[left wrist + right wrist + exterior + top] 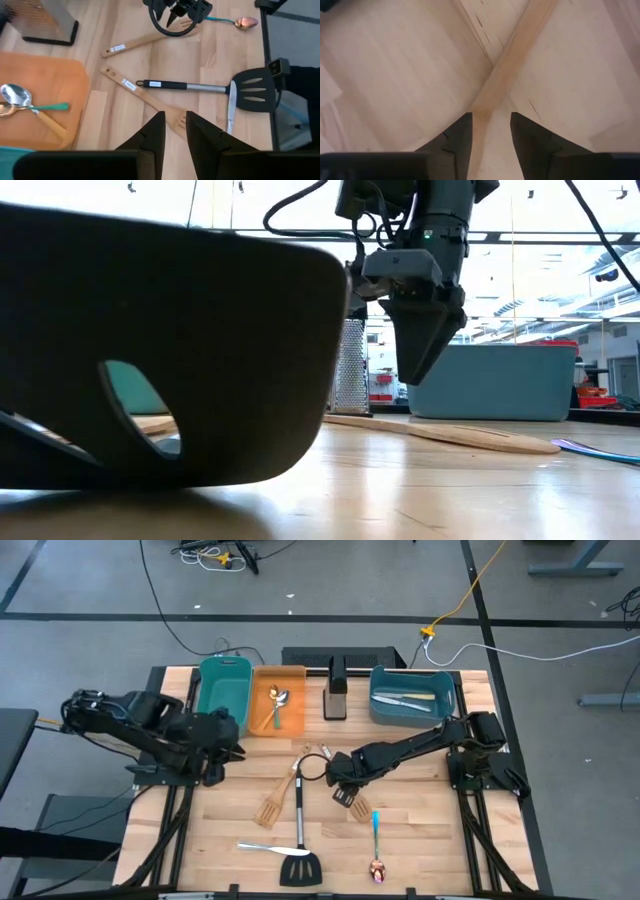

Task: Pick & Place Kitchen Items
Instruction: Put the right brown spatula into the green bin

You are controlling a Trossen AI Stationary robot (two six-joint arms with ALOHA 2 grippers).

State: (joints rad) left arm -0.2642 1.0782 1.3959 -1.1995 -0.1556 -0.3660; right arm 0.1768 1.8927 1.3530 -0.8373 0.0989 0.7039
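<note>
Turner point(170, 350): its black head fills the low view's foreground, nearest the lens; the high view shows it whole, at the table's front edge, handle pointing toward the bins.
Right gripper point(343, 783): low over mid-table, fingers slightly apart with a wooden spatula point(512, 60) running between them, not pinched. Only the right wrist view shows this gap; the low view shows the fingers tapering together, just above the spatula.
Left gripper point(228, 740): beside the teal bin point(222, 690), fingers narrowly apart, holding nothing.
Orange bin point(278, 700): holds spoons, seen in the high and left wrist views.
Blue bin point(410, 695): holds knives that are seen only from above.
Table point(420, 830): second spatula, knife and blue-handled spoon lie loose.
</note>
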